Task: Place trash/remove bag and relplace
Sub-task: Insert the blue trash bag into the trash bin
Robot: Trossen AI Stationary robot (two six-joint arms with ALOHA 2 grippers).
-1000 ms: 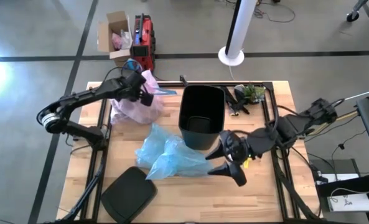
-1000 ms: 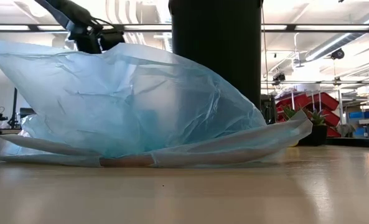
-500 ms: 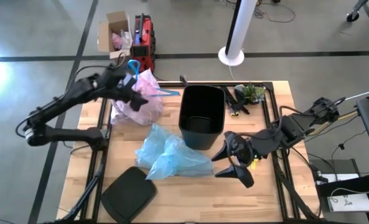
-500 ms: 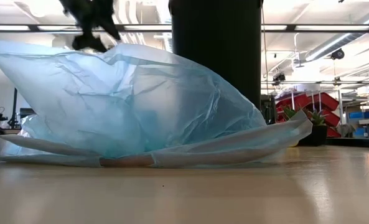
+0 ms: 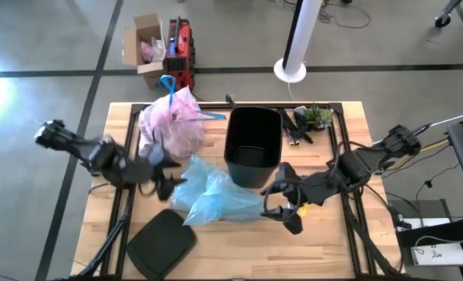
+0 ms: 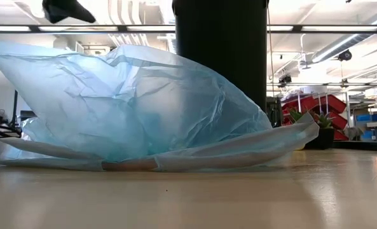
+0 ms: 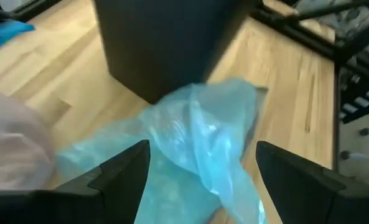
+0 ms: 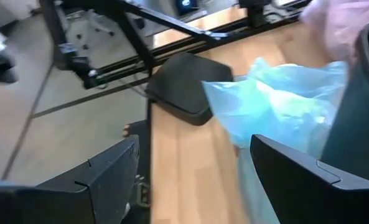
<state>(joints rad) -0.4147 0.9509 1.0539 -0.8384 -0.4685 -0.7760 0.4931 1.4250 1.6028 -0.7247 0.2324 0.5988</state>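
step: fit fresh light blue bag [image 5: 215, 193] into black bin [image 5: 253, 145] | left gripper [image 5: 162, 178], right gripper [image 5: 280, 204]: both open, empty, flanking it | we judged: pinch opposite mouth edges

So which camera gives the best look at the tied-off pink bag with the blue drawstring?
The high view: it shows the whole pink bag with its blue drawstring, sitting left of the black bin. The left wrist view catches only part of the bag and an end of its drawstring, the right wrist view a pink corner, and the low view none of it.
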